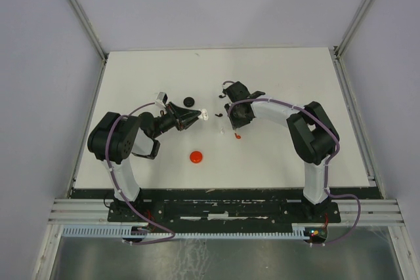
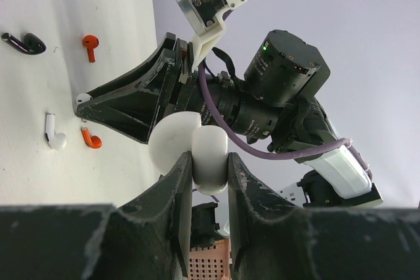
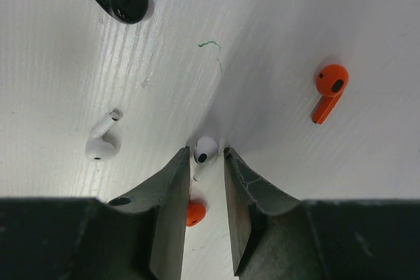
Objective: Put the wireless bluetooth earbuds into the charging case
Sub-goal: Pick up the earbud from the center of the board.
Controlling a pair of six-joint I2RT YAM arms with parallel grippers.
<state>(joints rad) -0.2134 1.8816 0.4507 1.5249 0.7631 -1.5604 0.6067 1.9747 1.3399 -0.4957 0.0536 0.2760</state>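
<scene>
Firstly, left gripper (image 2: 210, 157) was clamped on glossy white round plastic charging case (image 2: 172, 142), right gripper (image 3: 207, 154) stood slightly apart, straddling small white plastic earbud (image 3: 205, 149) on white table (image 3: 275, 24), second white earbud (image 3: 103, 142) lay near, black stemmed earbud (image 3: 121, 0) and orange earbud (image 3: 329, 87) farther out.

**Inspector:** Enclosure?
**Assistant:** 3 plain pale-grey walls (image 1: 216, 4): left, far and right. 2 metal struts (image 1: 79, 11) slant up from the far corners.
**Inspector:** Work surface?
**Assistant:** White table (image 1: 282, 70), evenly lit, soft shadows. Slotted aluminium rail (image 1: 223, 213) along its near edge; dull metal sheet (image 1: 216, 257) nearer still.
</scene>
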